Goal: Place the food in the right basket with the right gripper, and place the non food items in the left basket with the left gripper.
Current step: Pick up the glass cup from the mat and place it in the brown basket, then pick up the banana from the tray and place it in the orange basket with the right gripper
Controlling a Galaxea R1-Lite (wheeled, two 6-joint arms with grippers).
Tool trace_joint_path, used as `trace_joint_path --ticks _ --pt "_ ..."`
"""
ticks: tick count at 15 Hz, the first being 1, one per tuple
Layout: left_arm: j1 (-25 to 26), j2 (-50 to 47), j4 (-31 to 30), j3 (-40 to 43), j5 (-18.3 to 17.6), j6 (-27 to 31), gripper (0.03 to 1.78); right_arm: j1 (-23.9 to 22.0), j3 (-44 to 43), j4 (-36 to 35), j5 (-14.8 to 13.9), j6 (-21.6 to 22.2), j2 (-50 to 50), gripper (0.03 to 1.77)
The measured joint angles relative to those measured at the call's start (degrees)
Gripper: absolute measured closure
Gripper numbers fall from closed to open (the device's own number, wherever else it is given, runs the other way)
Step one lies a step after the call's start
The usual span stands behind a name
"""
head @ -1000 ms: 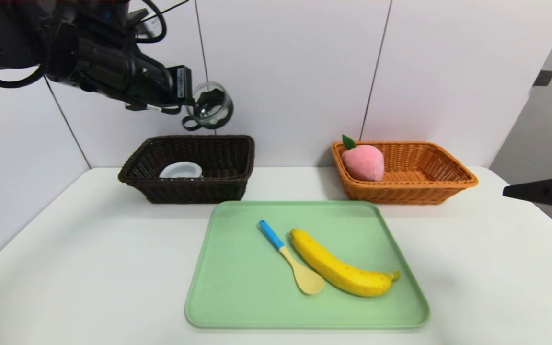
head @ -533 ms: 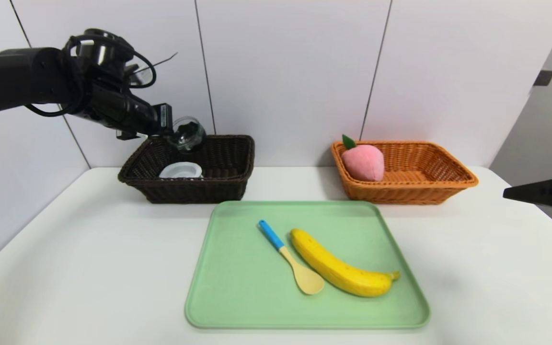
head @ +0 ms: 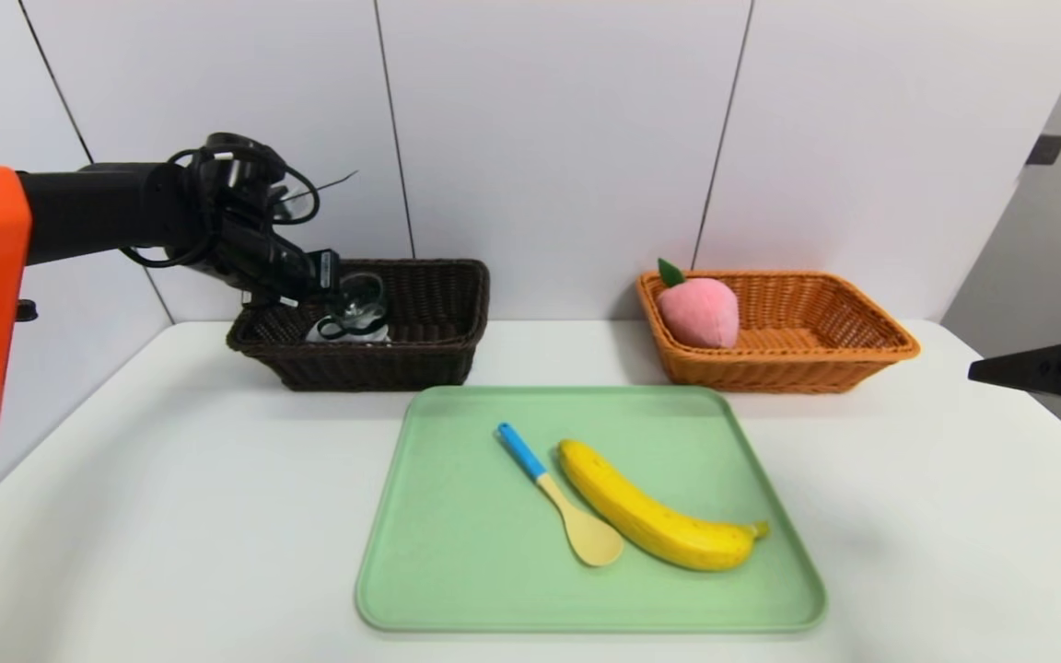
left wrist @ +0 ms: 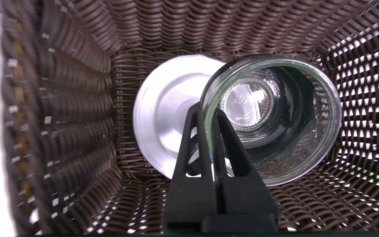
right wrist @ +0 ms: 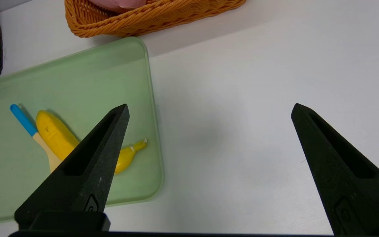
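Note:
My left gripper [head: 344, 296] reaches down into the dark brown left basket [head: 420, 361], shut on the rim of the clear glass cup [head: 362, 295]. In the left wrist view the jaws of this gripper [left wrist: 206, 113] pinch the cup's wall [left wrist: 275, 121], beside the white dish on the basket floor [left wrist: 61, 98]. The pink peach [head: 698, 311] lies in the orange right basket [head: 825, 370]. The banana [head: 655, 520] and blue-handled spoon [head: 553, 493] lie on the green tray [head: 457, 571]. My right gripper [head: 982, 371] [right wrist: 209, 107] hangs open at the table's right edge, holding nothing.
The two baskets stand at the back of the white table against the wall. The right wrist view shows the tray's corner [right wrist: 150, 184], the banana [right wrist: 53, 133], the spoon [right wrist: 25, 120] and the orange basket [right wrist: 150, 19], with bare table under the jaws.
The left arm has come down and back with the cup, from above the dark basket's rim to inside it. The right arm has stayed still.

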Motion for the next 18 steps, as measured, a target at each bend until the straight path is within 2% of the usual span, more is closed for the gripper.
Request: trace_joint_path --ticks 2,5,7,10,13,15,18 --pt "0.22 0.45 -0.26 0.02 0.0 0.05 1.72 0.02 0.0 0.09 0.01 0.02 0.0 0.1" --pt "0.3 0.61 -0.45 0.02 0.06 0.0 1.19 0.02 0.0 0.09 0.0 0.02 -0.05 0.1" --pt "0.33 0.26 -0.45 0.02 0.06 -0.12 0.95 0.02 0.09 0.01 0.0 0.02 -0.05 0.1" --pt "0.38 -2.83 -0.2 0.06 0.06 -0.33 0.68 0.18 -1.44 -0.52 0.06 0.05 0.0 0.1" --pt "0.27 -9.42 3.22 0.17 -0.24 -0.41 0.49 2.8 -7.39 -0.57 0.65 -0.06 0.69 0.1" --pt "0.16 -15.51 7.19 1.57 -2.01 -0.52 0.41 5.53 -12.15 -0.22 0.34 -0.04 2.58 0.1" --pt "-0.44 -26.54 10.39 10.17 -4.38 -0.45 0.31 11.02 -21.03 2.6 -0.05 0.0 7.96 0.1"
